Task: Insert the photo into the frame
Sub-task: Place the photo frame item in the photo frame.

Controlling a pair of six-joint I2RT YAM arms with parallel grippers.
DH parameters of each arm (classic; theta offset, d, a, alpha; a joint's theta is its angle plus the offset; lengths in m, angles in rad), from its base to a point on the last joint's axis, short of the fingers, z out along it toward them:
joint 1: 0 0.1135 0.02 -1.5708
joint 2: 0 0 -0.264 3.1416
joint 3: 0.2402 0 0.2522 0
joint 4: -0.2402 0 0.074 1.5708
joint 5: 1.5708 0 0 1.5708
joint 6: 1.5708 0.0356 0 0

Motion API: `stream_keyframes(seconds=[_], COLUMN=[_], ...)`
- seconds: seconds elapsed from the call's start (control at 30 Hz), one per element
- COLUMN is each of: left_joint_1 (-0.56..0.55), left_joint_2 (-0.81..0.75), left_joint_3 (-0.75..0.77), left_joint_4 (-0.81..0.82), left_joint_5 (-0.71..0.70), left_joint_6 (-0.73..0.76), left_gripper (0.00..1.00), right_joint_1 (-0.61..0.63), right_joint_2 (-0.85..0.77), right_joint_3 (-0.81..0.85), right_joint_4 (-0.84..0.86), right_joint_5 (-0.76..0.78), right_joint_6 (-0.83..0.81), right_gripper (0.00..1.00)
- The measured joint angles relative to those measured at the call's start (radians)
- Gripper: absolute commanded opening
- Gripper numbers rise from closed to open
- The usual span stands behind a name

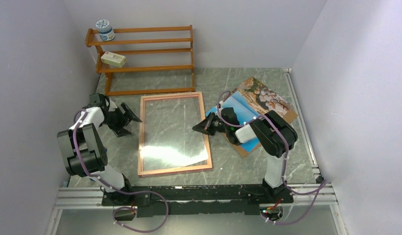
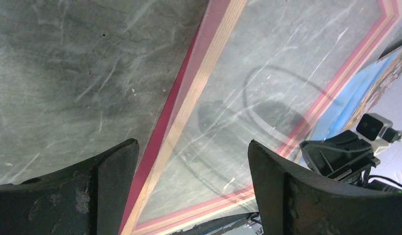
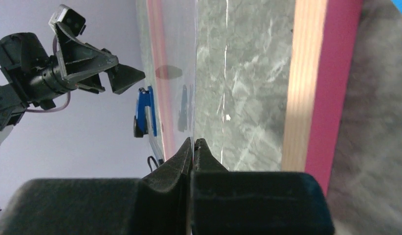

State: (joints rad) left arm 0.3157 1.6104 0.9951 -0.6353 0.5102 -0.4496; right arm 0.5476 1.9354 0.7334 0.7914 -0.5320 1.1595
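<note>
The right gripper (image 1: 199, 127) is pinching, seemingly, the frame (image 1: 173, 96)'s clear pane (image 3: 175, 54), probably baring it for the photo (image 1: 237, 105) lying rightward. The left gripper (image 1: 131, 122) is waiting unclenched.

no readable text anywhere, jar (image 1: 105, 30) label too small, box (image 1: 113, 59) print blurred

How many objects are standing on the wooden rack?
2. A jar stands on the top shelf of the rack, at its left end; a small box lies on the shelf below. None seems hidden.
</note>
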Motion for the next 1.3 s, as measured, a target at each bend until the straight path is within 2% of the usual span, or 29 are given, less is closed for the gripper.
stream_keyframes(seconds=[0.17, 0.33, 0.57, 0.93, 1.3], left_joint_1=[-0.007, -0.024, -0.036, -0.047, -0.048], left_joint_2=[-0.016, -0.007, 0.037, 0.079, 0.089], left_joint_3=[0.000, -0.005, -0.015, -0.015, -0.015], left_joint_4=[0.003, 0.022, 0.068, 0.111, 0.117], left_joint_5=[-0.013, -0.019, -0.036, -0.036, -0.032], left_joint_6=[-0.005, -0.019, -0.049, -0.068, -0.068], left_gripper=[0.82, 0.76, 0.73, 0.70, 0.70], right_joint_1=[0.006, 0.014, 0.029, 0.041, 0.041], right_joint_2=[-0.055, -0.055, -0.054, -0.051, -0.098], right_joint_3=[-0.090, -0.091, -0.091, -0.114, -0.135], right_joint_4=[0.061, 0.086, 0.093, 0.128, 0.084], right_joint_5=[0.074, 0.137, 0.220, 0.208, 0.166], right_joint_6=[0.013, 0.006, -0.016, -0.031, -0.054], right_gripper=[0.00, 0.00, 0.00, 0.00, 0.00])
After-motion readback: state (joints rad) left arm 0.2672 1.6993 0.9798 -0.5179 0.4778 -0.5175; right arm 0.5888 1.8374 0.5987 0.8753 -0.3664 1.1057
